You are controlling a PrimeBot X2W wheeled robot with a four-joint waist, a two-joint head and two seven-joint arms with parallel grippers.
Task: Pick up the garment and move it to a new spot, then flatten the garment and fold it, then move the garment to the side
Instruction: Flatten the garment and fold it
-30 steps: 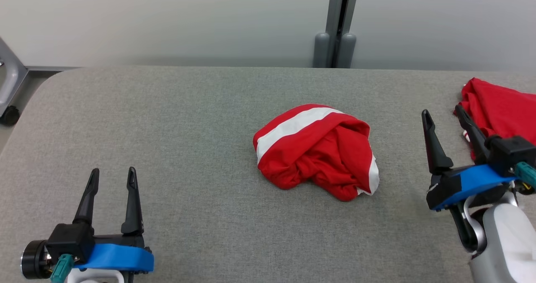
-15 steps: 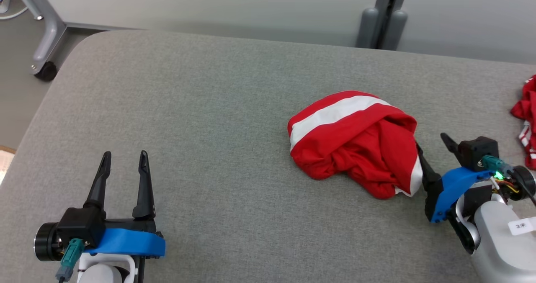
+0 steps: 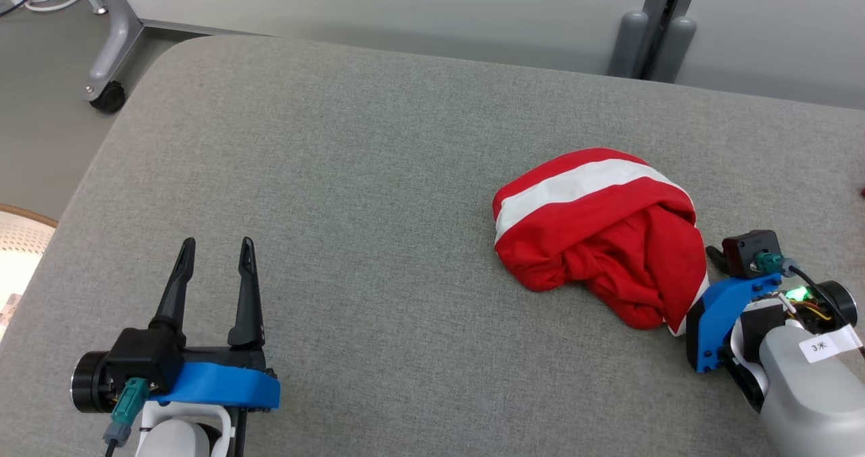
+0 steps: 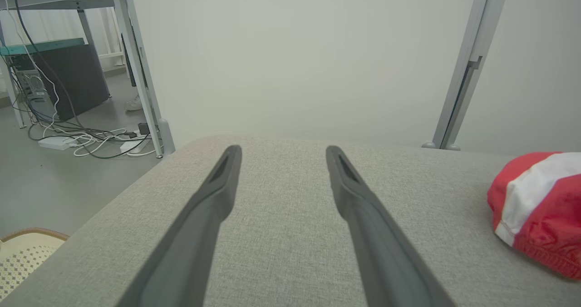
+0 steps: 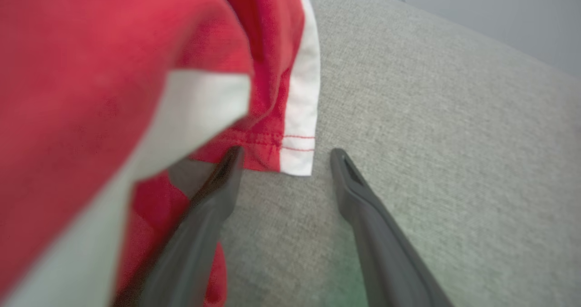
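Since a second ago the right claw (image 5: 286,161) has come down from its raised place off to the side and pushed in low against the right edge of the garment (image 3: 595,234). The head camera has also swung, so the garment's slide across that picture is the camera's doing, not the cloth's. The garment is a red bundle with white stripes, lying crumpled on the grey table (image 3: 378,173), right of the middle and well clear of the edges. In the right wrist view the claw's two fingers are spread apart and lie flat along the table. One finger (image 5: 213,193) is tucked under a hanging fold, and a stitched hem corner sits just ahead of the gap between the tips. Nothing is pinched yet. The left claw (image 3: 217,244) rests spread and empty at the near left, well apart from the cloth. As I judge it, the task has barely begun. The reach for the first pick-up looks nearly done, but the grasp and lift are not. Carrying the garment to a new spot, flattening it, folding it and moving it aside all remain. The bundle is tightly wadded, so one pinch at the hem may lift only a loose layer.
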